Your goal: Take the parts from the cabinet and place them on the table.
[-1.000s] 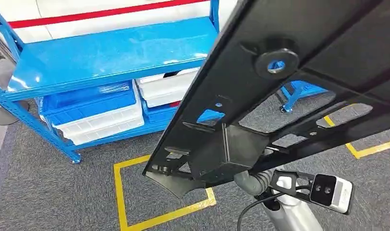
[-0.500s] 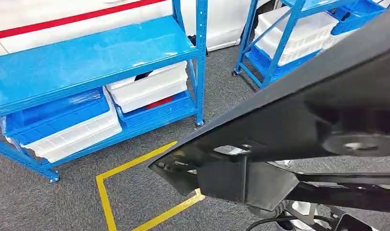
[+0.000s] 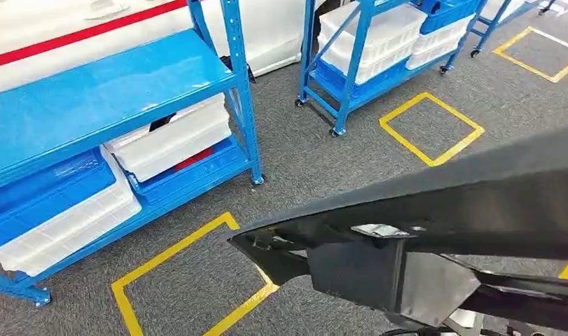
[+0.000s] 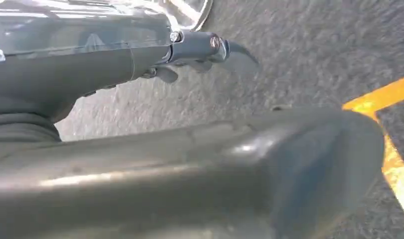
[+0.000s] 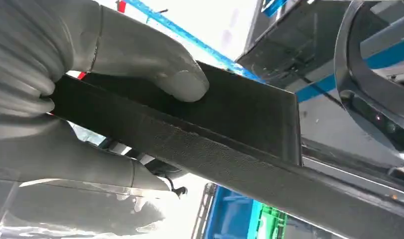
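Part: long black panel, off the blue rack, carried above the carpet.
Right hand: thumb and fingers clamp the panel's edge, likely steadying it for transport.
Left hand: blurred; grip cannot be told.

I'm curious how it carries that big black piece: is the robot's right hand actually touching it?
Touching. In the right wrist view, the right hand grips the black part: its thumb presses flat on one face while fingers wrap the other.
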Robot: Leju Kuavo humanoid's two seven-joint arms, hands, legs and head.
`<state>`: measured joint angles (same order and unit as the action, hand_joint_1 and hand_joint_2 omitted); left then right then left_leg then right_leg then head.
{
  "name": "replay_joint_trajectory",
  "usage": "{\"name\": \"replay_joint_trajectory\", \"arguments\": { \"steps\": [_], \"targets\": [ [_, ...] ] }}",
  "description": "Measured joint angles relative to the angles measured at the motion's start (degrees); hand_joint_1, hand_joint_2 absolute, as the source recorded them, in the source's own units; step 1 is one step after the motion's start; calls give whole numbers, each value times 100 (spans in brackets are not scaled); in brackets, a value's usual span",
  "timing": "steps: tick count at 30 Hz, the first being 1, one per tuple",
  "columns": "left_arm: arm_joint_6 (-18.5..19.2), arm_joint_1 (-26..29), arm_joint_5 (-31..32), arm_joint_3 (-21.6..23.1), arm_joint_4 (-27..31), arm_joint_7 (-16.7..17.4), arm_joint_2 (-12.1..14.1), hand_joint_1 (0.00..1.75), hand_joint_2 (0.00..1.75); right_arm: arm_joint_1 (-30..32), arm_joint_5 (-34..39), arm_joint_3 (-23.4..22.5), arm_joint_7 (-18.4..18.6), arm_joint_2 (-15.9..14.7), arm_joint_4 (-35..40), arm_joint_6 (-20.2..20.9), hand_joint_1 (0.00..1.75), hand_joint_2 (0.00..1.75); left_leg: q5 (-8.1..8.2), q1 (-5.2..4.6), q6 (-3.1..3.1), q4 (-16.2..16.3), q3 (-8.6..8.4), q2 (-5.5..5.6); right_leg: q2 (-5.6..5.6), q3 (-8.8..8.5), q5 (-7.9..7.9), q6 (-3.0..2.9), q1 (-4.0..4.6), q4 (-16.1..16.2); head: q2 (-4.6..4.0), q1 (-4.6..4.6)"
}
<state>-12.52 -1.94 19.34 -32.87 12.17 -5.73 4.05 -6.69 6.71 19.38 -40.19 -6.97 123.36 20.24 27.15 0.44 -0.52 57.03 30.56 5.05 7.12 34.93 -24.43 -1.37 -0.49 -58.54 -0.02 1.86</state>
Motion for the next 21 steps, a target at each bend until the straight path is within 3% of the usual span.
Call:
{"name": "replay_joint_trajectory", "arguments": {
  "steps": [2,3,4,5,7,8,9,10,12,13,14,18,19,20,21],
  "targets": [
    [0,-15,0,-4,2,-26,44,0,0,14,33,-127,2,-11,-31,46,175,175,-30,-22,45,-30,-16,-131,168,15,57,97,-25,49,0,2],
    [4,-25,0,-4,2,-33,33,0,0,24,33,-164,2,-18,-33,66,175,175,-90,72,85,-122,-45,-239,112,17,35,117,-1,10,0,2],
    [13,-34,0,-4,4,-54,41,0,0,41,30,-214,-2,-26,-39,94,175,175,-107,52,113,-151,-61,-308,-265,88,-103,136,46,-136,0,-2],
    [15,-20,-2,-9,4,-90,41,0,0,48,26,-238,2,-28,-57,98,175,175,-107,46,154,-154,-53,-401,-481,268,-348,160,36,-489,0,0],
    [-9,27,-44,-59,4,-262,37,0,0,154,26,-297,0,-39,-159,261,175,175,-106,33,155,-152,-41,-574,-641,689,-772,203,-3,-1384,0,-2],
    [-22,34,-68,-101,4,-308,37,0,0,229,20,-321,0,-42,-206,326,175,175,-105,33,153,-148,-29,-648,-661,827,-858,226,-29,-1689,0,0],
    [-28,32,-77,-144,4,-339,37,0,0,284,4,-336,9,-44,-253,358,175,175,-104,33,150,-146,-27,-723,-684,830,-797,246,-56,-1718,0,0],
    [-18,28,-68,-153,4,-339,33,0,0,302,-45,-354,9,-44,-305,410,175,175,-94,33,133,-141,-30,-800,-709,677,-623,262,-80,-1460,0,-2],
    [20,17,-9,-155,4,-328,30,0,0,307,-177,-373,7,-29,-445,487,175,175,-66,37,89,-122,-54,-929,-868,73,-184,257,-87,-435,0,-2],
    [26,2,22,-157,4,-310,28,0,0,314,-243,-374,9,-20,-520,492,175,175,-43,26,53,-96,-69,-982,-1156,-179,-156,231,-72,7,0,-2],
    [31,-7,44,-168,4,-286,26,0,0,322,-309,-371,9,-6,-584,474,175,175,-8,-18,1,-63,-59,-1022,-1182,-183,-171,165,-25,40,0,0],
    [66,-92,186,-181,4,-43,26,0,0,176,-413,-181,11,46,-1054,229,175,175,11,5,-135,-93,-127,-1235,-893,-157,-125,24,-12,78,0,0],
    [74,-117,190,-181,4,-5,26,0,0,142,-446,-96,11,46,-1171,199,175,175,131,42,-169,26,-86,-975,-857,-168,-101,-14,-35,106,0,0],
    [77,-114,175,-188,4,24,22,0,0,92,-501,-19,9,46,-1264,201,175,175,362,52,-173,357,54,-749,-809,-156,-90,-51,-36,107,0,0],
    [74,-102,162,-206,4,33,24,0,0,65,-566,92,9,52,-1377,194,175,175,620,61,-184,843,269,-628,-751,-146,-85,-75,-29,107,0,0]
  ]
}}
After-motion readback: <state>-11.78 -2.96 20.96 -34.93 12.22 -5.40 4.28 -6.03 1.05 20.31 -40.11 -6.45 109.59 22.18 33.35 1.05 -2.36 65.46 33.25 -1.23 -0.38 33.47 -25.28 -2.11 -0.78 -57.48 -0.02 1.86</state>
